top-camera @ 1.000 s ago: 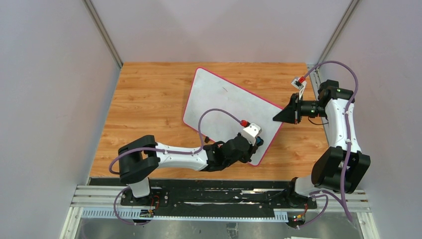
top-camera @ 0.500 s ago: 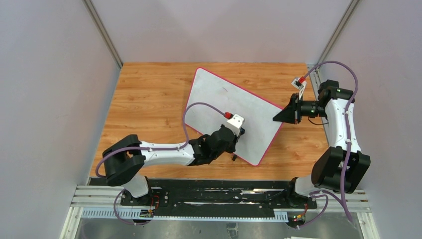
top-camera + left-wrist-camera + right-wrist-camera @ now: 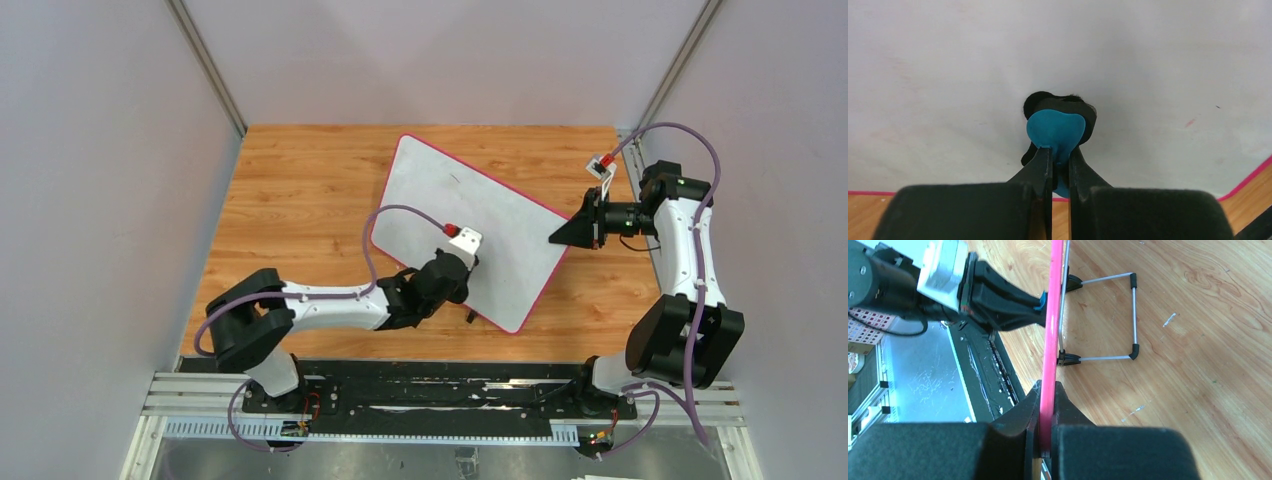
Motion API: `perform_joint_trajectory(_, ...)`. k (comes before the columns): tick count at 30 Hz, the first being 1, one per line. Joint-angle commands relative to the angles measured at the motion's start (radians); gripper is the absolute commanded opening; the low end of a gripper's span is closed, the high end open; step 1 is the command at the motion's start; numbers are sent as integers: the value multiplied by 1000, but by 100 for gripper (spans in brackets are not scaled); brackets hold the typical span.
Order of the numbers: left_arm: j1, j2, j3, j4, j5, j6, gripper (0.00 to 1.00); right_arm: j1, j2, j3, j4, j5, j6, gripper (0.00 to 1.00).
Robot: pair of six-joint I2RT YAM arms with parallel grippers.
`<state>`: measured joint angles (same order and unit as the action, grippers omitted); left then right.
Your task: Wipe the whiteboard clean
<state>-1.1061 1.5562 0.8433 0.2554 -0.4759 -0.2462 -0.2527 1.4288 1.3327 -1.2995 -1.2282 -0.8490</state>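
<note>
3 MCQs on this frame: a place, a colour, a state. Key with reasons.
1. Where does the right gripper grip the whiteboard? A) rim, right side B) near-left corner C) wire stand
2. Colour of the eraser top held by the left gripper? A) red B) blue C) yellow
3. The eraser is: A) lying on the table B) pressed against the board C) clamped by the right gripper
Key: 1A, fingers straddle the pink rim; 2B, blue shows in the left wrist view; 3B, its black pad meets the white surface.

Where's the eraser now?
Left wrist view, centre: the eraser is pinched in the left gripper, against the whiteboard, near its lower pink rim.
</note>
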Motion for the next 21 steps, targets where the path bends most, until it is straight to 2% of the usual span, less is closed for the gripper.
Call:
perform_joint_trajectory(1,-94,117,97,21,28,-26,0,30,-16,15,-61,-31,-40,1)
perform_joint_trajectory(14,-223,270,273,21,72,-62,0,31,-11,15,-61,-37,-45,1)
perform_joint_trajectory(17,-224,281,274,37,77,-72,0,31,-14,12,-62,-35,-45,1)
perform_joint_trajectory(21,-222,246,240,35,9,-38,0,31,-14,10,-61,-35,-47,1)
